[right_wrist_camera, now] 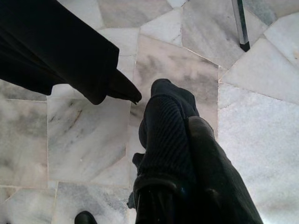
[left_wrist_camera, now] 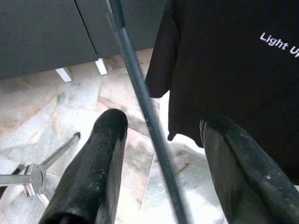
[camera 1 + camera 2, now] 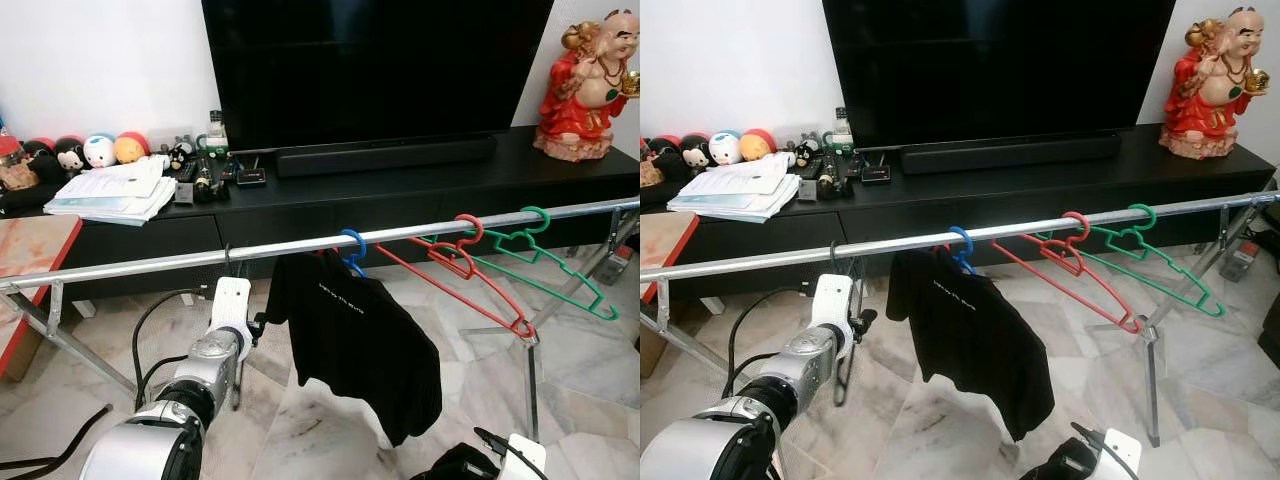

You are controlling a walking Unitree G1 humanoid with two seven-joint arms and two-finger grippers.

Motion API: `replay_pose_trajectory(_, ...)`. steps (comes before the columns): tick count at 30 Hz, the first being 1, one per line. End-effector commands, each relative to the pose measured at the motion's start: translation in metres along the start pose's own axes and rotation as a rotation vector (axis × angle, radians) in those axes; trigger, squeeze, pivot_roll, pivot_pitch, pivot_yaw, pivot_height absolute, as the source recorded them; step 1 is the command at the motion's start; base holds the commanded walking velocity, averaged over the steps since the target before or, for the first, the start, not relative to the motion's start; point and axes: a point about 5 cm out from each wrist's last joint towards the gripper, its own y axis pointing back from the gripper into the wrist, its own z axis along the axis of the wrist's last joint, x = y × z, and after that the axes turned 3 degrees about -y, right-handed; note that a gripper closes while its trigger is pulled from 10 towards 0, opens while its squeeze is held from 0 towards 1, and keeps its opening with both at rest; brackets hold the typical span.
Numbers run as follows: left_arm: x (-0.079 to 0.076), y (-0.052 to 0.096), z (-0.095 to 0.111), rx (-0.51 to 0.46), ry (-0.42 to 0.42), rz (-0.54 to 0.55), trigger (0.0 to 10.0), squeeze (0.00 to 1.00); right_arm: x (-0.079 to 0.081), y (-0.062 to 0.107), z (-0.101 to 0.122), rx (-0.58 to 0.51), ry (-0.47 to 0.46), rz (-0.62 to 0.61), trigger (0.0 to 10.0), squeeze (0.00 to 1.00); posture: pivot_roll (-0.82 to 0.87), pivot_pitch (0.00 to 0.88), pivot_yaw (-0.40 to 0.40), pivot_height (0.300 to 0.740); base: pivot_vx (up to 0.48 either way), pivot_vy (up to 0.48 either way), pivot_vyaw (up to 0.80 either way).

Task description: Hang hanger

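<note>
A blue hanger (image 3: 352, 250) carrying a black T-shirt (image 3: 355, 335) hangs on the long metal rail (image 3: 150, 262). To its right on the same rail hang a bare red hanger (image 3: 455, 265) and a bare green hanger (image 3: 545, 262). My left gripper (image 2: 163, 121) is raised just under the rail, left of the shirt (image 2: 233, 70). It is open and holds nothing, and a dark hanger runs between its fingers (image 2: 100, 158). My right gripper (image 1: 168, 93) hangs low over the marble floor, shut and empty, beside the shirt's lower edge (image 1: 56, 46).
Behind the rail stands a low black TV cabinet (image 3: 420, 195) with a large TV (image 3: 370, 65), a red statue (image 3: 590, 85), papers (image 3: 110, 192) and small toys (image 3: 85, 150). Rack legs (image 3: 531, 390) stand on the floor. A cable (image 3: 150, 320) lies lower left.
</note>
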Motion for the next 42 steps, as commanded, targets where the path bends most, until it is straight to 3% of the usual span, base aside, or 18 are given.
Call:
replay_pose_trajectory(1, -0.0003, -0.0010, 0.0055, -0.012, 0.014, 0.010, 0.0, 0.00, 0.0006, -0.0003, 0.0017, -0.004, 0.009, 0.004, 10.0, 0.00, 0.04, 0.000, 0.050, 0.740, 0.000, 0.000, 0.00)
replay_pose_trajectory(25, -0.0056, -0.0007, 0.0002, 0.019, 0.045, 0.048, 0.0, 0.00, 0.0023, -0.0002, 0.0006, -0.001, 0.004, 0.010, 10.0, 0.00, 0.04, 0.000, 0.060, 0.740, 0.000, 0.000, 0.00)
replay_pose_trajectory(42, -0.0051, 0.0004, -0.0006, -0.023, 0.076, 0.055, 0.0, 0.00, 0.0029, -0.0001, -0.0004, 0.001, 0.001, 0.013, 10.0, 0.00, 0.04, 0.000, 0.061, 0.740, 0.000, 0.000, 0.00)
